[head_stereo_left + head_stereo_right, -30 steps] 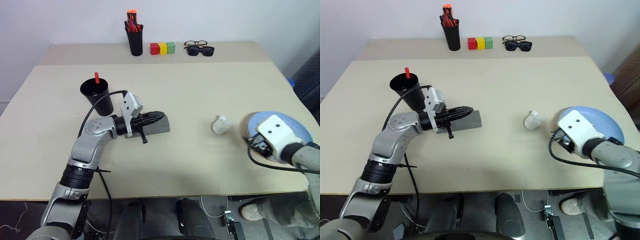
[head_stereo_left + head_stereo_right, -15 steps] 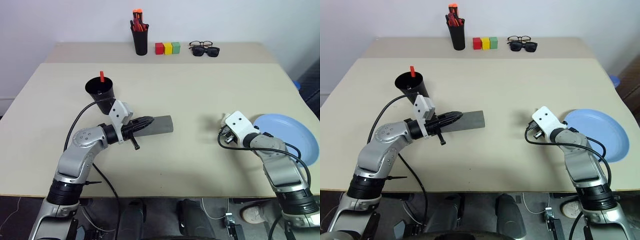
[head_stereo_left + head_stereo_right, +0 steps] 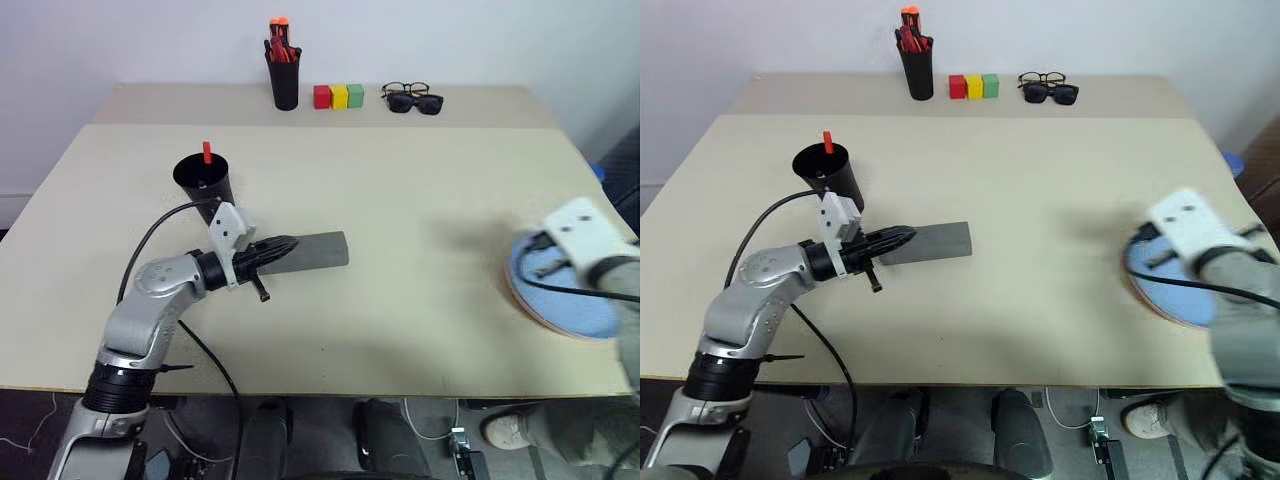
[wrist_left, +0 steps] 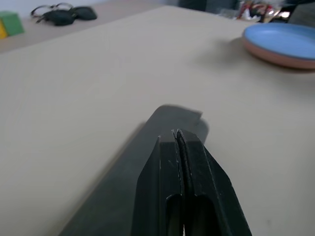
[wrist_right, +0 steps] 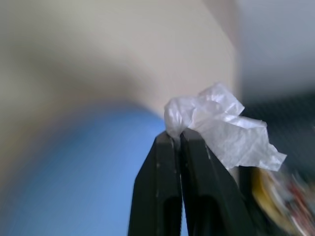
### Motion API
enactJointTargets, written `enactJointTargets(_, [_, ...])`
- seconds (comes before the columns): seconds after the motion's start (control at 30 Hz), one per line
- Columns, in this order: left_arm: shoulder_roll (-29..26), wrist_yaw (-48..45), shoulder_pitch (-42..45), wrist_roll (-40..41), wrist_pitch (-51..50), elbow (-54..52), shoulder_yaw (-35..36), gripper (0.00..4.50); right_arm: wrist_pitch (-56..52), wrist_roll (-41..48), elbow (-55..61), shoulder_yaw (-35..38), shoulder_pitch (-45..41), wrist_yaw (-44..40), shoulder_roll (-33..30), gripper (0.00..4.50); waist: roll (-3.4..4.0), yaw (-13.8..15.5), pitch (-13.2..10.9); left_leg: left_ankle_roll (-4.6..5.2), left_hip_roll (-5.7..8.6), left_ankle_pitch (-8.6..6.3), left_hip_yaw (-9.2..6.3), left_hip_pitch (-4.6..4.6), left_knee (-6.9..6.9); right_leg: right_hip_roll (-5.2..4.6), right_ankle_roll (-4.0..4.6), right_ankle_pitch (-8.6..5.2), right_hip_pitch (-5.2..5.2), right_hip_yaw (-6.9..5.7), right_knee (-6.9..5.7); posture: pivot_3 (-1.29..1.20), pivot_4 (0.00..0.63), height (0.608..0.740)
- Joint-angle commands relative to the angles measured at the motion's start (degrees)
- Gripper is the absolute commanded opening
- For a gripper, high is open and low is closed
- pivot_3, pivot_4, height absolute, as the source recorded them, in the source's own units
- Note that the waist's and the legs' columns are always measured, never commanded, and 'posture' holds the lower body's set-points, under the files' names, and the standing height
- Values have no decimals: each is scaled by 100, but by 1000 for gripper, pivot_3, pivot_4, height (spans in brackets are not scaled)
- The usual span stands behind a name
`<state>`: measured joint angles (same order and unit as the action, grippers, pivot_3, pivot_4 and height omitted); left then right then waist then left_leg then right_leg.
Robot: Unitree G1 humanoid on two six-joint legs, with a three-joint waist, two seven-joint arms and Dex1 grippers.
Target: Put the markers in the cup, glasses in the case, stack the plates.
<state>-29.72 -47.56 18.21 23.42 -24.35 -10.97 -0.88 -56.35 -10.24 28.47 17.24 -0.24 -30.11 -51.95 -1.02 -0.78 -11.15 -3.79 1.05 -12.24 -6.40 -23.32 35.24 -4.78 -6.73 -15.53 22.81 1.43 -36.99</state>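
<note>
The grey case (image 3: 318, 250) lies closed on the table's middle left. My left gripper (image 4: 177, 133) is shut, its tips resting over the case's near end. Behind it stands the black cup (image 3: 205, 182) with a red marker (image 3: 207, 152) sticking out. At the right edge the blue plate (image 3: 575, 310) sits on the pink plate (image 4: 275, 56). My right gripper (image 5: 176, 135) hovers over the blue plate, shut on a crumpled white paper wad (image 5: 221, 128). The glasses are in view.
Along the back stand a black pen holder (image 3: 285, 85) with orange-capped markers, three coloured blocks (image 3: 339, 96), and black sunglasses beside black-framed glasses (image 3: 410, 98). The stacked plates lie close to the table's right edge.
My right gripper closed on the paper wad lying mid-right on the table and carried it right, over the plates. The left gripper drew back a little along the case.
</note>
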Motion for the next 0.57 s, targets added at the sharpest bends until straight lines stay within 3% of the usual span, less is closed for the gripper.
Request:
enactJointTargets(0.03, [-12,60,7,-119,183,-73,9,0,269,131,-207,2,-149,-1,47,1958,8,-47,-3,0,0,0,4,1,0,0,0,0,0,3,0,0,150,740])
enactJointTargets(0.13, [-45,333,-197,46,61,-319,411,0,910,149,-646,-357,-755,179,181,3477,15,-139,0,0,-3,0,10,7,0,0,2,0,1,6,-1,0,150,740])
enactJointTargets(0.4, [-404,991,-1610,-66,44,-907,1516,0,2224,1363,-1154,-596,-1615,-515,1112,3477,17,-156,-1,2,-11,-1,4,4,-10,6,2,0,6,5,-6,0,150,740])
enactJointTargets(0.57, [-379,1514,-2246,-162,159,-1003,2267,0,2254,2187,-1266,-812,-1792,-1159,1417,3477,17,-97,-1,2,-5,-1,4,1,0,0,2,0,0,4,0,0,150,740])
